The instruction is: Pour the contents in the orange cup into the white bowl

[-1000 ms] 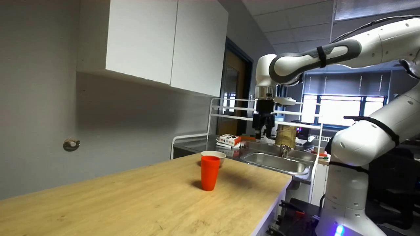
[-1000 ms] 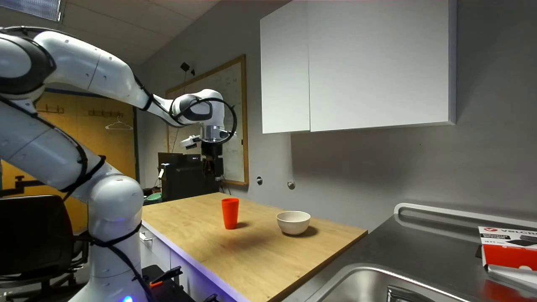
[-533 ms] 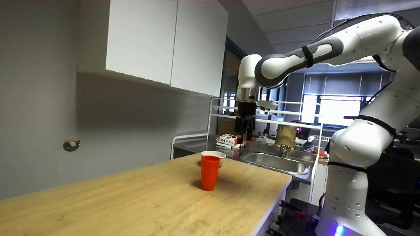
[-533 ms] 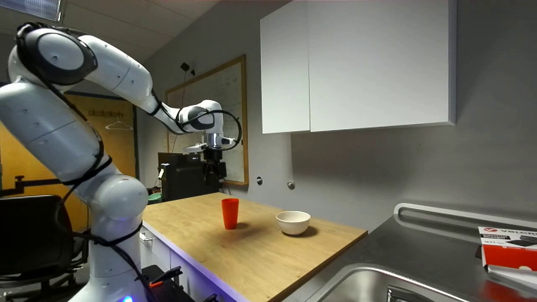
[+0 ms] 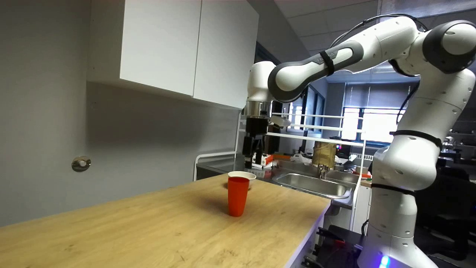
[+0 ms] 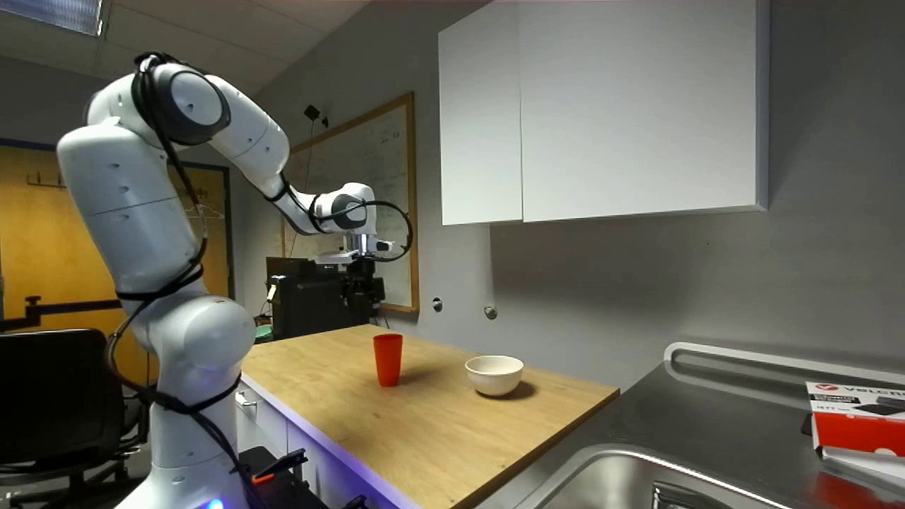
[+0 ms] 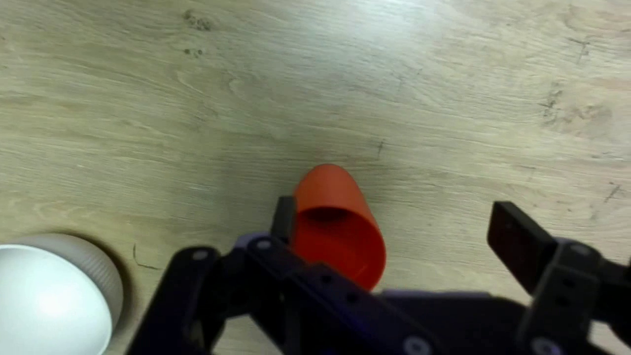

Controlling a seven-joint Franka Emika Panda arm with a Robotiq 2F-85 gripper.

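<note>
From here I'd call it the reach; the gripper [image 7: 397,229] hangs with jaws wide, holding nothing; the orange cup [image 7: 339,234] upright below, nearer one jaw; the white bowl [image 7: 49,298] outside that jaw; next, likely centre and lower.

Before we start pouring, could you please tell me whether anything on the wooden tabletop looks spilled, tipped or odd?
Nothing stands out: the orange cup and the white bowl stand upright, with no spill visible.
</note>
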